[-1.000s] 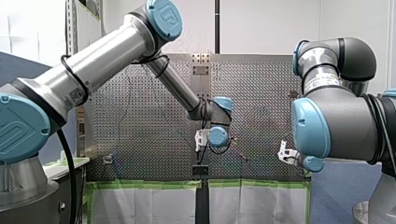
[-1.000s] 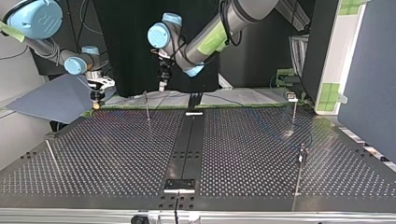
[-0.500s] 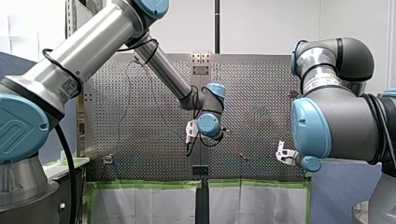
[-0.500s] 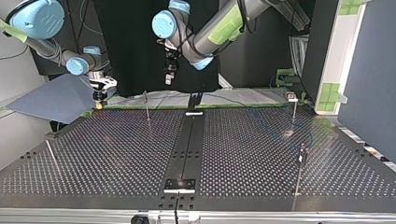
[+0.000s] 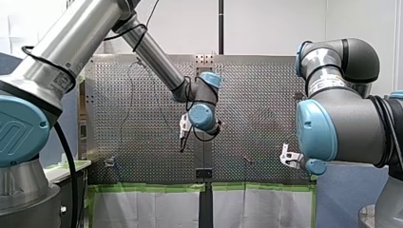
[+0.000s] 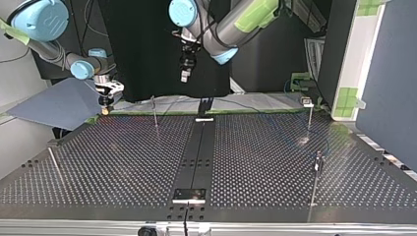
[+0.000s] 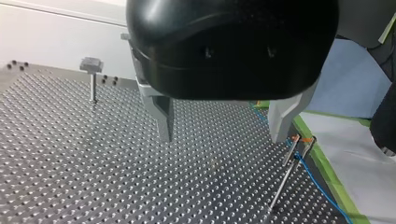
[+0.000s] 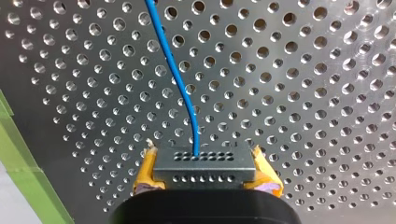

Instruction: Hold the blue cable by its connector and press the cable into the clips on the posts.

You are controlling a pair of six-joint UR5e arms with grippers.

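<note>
My right gripper [image 8: 203, 159] is squeezed tight on the dark connector [image 8: 204, 171]. A yellow pad [image 8: 144, 174] presses on each side of it. The blue cable [image 8: 173, 70] comes out of the middle of the connector and runs away over the holes of the table [image 6: 123, 162]. In the top view this gripper hangs low at the far left edge of the table.

My left gripper [image 7: 224, 135] is spread wide and holds nothing. Its two metal fingers [image 7: 161, 112] hang over bare table. In the top view it is high in the air, far back, near the middle.

Just beside one finger stands a thin post [image 7: 285, 175] with an orange clip [image 7: 297, 138] on top. The blue cable runs close by it, but I cannot tell if it sits in the clip. A second post [image 7: 92, 81] with a flat head stands well apart, past the other finger.
</note>
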